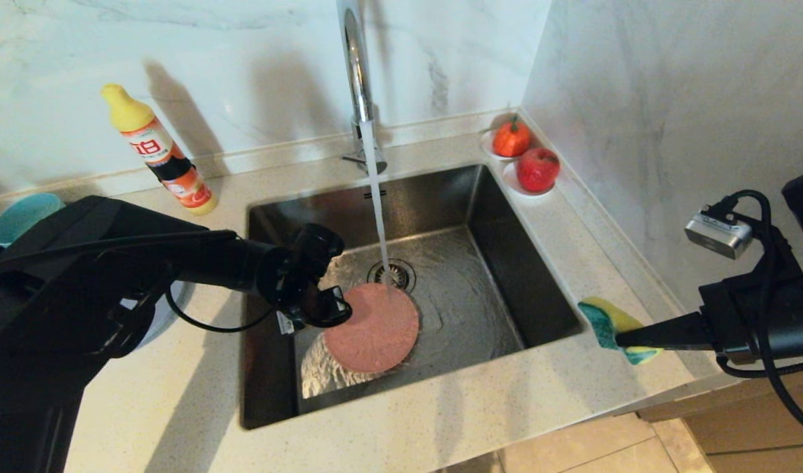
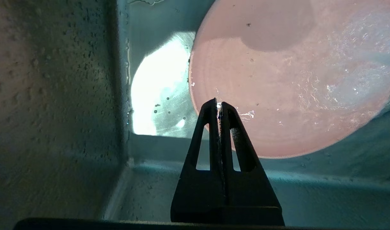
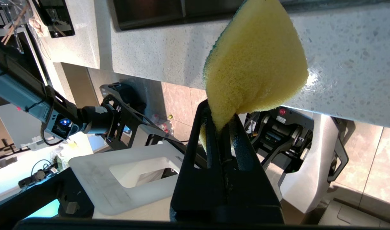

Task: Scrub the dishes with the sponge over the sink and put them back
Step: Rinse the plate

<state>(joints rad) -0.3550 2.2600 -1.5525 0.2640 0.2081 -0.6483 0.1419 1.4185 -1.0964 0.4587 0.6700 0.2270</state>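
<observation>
- Holding the pink plate [image 1: 372, 327] by its rim, your left end effector [image 1: 336, 309] is clenched on it inside the sink [image 1: 506, 263]; the left wrist view shows the two fingers pressed together on the edge.
- The plate sits tilted under the running tap [image 1: 357, 72], and the water falls near the drain [image 1: 391, 274], just at the plate's far edge.
- Your right end effector [image 1: 621, 339] is grasping the sponge [image 1: 608, 325], squeezed at one corner. It hangs over the surface [image 1: 441, 420] at the right of the sink, well apart from the plate.
- I judge the scrubbing of this plate is not yet done: you must bring sponge and plate together over the sink.
- The teal bowl [image 1: 22, 215] waits at the far left, and something pale shows under the left arm, mostly hidden.
- So most of the task is left: scrub, put back, then the other dishes.
</observation>
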